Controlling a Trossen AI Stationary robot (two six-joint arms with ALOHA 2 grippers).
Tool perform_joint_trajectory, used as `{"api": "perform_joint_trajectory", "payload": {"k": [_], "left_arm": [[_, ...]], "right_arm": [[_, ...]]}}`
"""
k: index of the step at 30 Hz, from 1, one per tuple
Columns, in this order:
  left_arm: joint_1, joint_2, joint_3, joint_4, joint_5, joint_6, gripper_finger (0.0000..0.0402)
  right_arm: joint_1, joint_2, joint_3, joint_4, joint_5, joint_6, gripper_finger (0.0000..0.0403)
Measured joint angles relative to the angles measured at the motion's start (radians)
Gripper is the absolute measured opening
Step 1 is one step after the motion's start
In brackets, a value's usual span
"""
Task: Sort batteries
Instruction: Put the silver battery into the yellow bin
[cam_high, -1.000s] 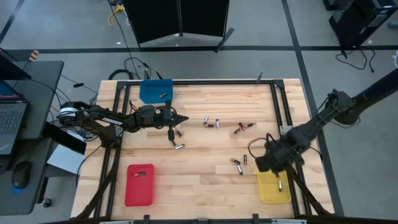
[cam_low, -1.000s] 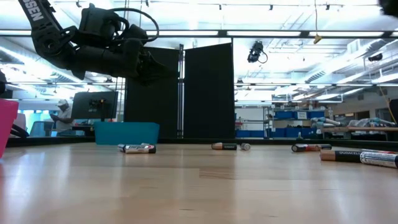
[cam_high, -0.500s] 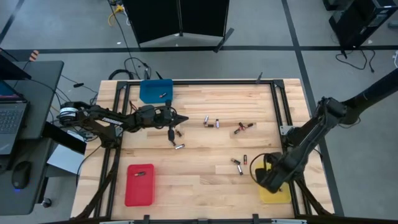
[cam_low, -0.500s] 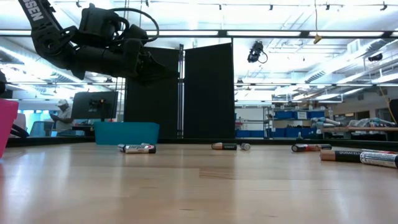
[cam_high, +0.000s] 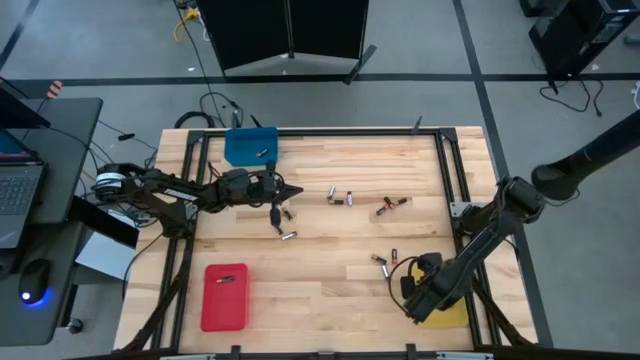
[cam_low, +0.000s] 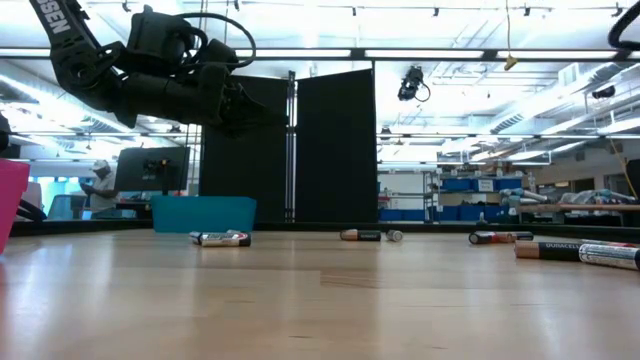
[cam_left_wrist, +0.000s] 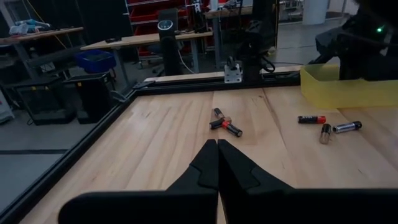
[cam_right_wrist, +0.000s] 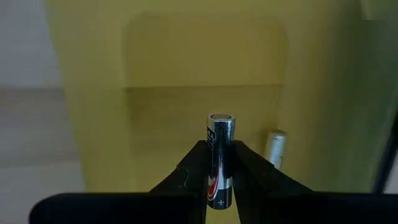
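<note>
My right gripper (cam_high: 417, 294) hangs over the near left part of the yellow tray (cam_high: 453, 312) and is shut on a black and silver battery (cam_right_wrist: 219, 155). Another battery (cam_right_wrist: 274, 149) lies on the yellow tray's floor. My left gripper (cam_high: 292, 190) is shut, holds nothing, and hovers above the table near the blue tray (cam_high: 250, 146). Loose batteries lie flat on the wood: two below the left gripper (cam_high: 287, 225), a group mid-table (cam_high: 342, 197), a crossed group of three, and three near the yellow tray (cam_high: 386, 264). My right gripper pinches the battery's body (cam_right_wrist: 219, 163) between its two fingers (cam_right_wrist: 195, 163). The battery lies along the fingers, and its silver end (cam_right_wrist: 221, 118) sticks out past their tips toward the tray floor. It is held low over the yellow tray.
The red tray (cam_high: 225, 297) sits at the near left with one battery in it, and the blue tray at the far left also holds one. A black metal frame (cam_high: 447, 180) runs along the table's sides. Bare wood lies between the red and yellow trays.
My right gripper has travelled toward the table's near edge and slightly left, from beside the three loose batteries to over the yellow tray's near part, the arm folding down with it. The left arm has kept still.
</note>
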Motion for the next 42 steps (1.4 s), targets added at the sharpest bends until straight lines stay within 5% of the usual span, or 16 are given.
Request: {"api": "perform_joint_trajectory", "payload": {"k": [12, 23, 42], "left_arm": [[0.0, 0.0, 0.0, 0.001, 0.0, 0.003, 0.0003], [0.0, 0.0, 0.0, 0.0, 0.0, 0.0, 0.0003], [0.0, 0.0, 0.013, -0.001, 0.009, -0.013, 0.0003]], "right_arm": [[0.0, 0.017, -0.085, 0.172, 0.013, -0.004, 0.0057], [0.007, 0.013, -0.092, 0.17, 0.005, -0.011, 0.0099], [0.007, 0.006, -0.068, 0.151, -0.089, -0.093, 0.0105]]}}
